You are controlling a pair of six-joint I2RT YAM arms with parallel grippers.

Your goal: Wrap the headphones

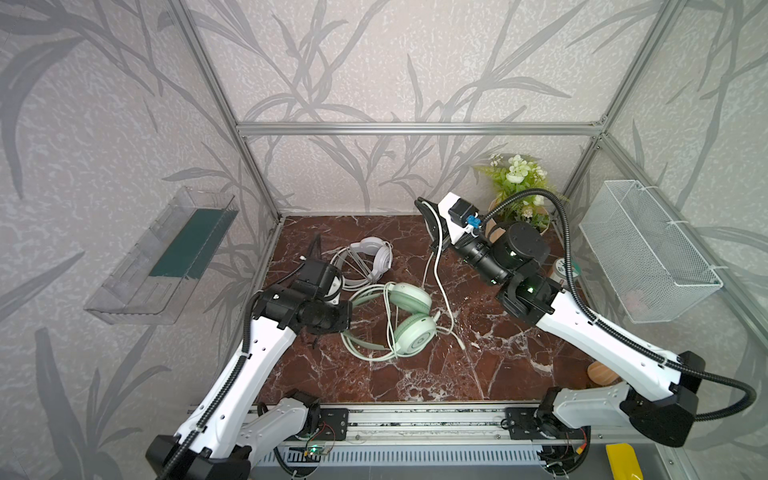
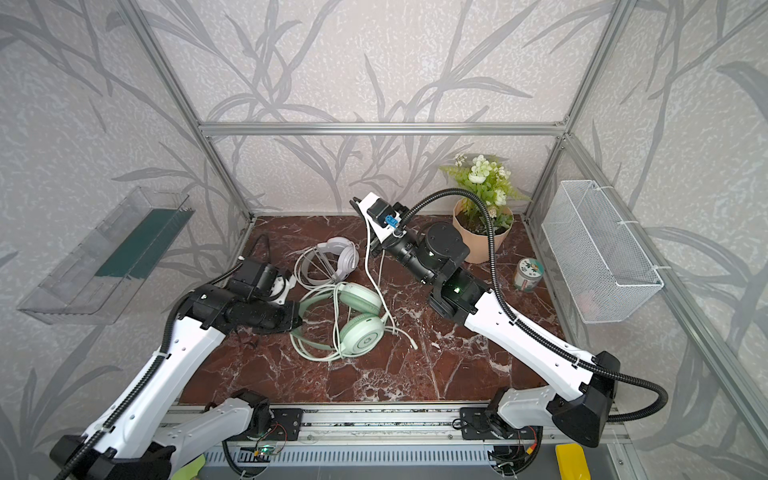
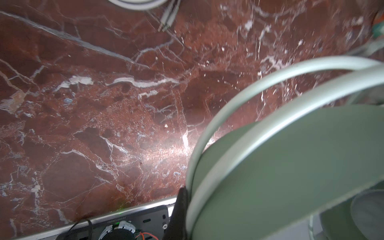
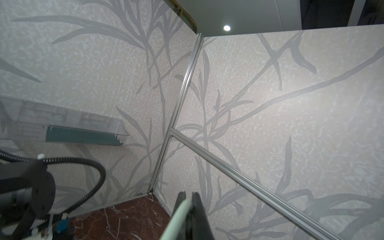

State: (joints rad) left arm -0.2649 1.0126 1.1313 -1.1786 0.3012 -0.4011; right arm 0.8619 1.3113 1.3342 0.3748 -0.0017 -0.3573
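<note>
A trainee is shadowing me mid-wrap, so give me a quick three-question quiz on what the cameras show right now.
1. True or false: the white headset hangs from a gripper.
2. What does the right gripper pinch? A) a pale cable B) the white headset C) nothing
3. Fill in: the left gripper is shut on the ___ headset's headband.
Key: 1 false; 2 A; 3 mint green.

Table [image 1: 374,374]: red-brown marble, white veining. Mint headset [image 1: 411,299]: pale green throughout. Cable [image 4: 178,216]: pale mint. White headset [image 1: 380,257]: white, all parts. Walls [image 1: 415,62]: pale beige, grey leaf pattern. Pot [image 2: 473,249]: peach. Wire basket [image 1: 648,249]: white mesh. Plant [image 1: 517,178]: green, white blossoms.
</note>
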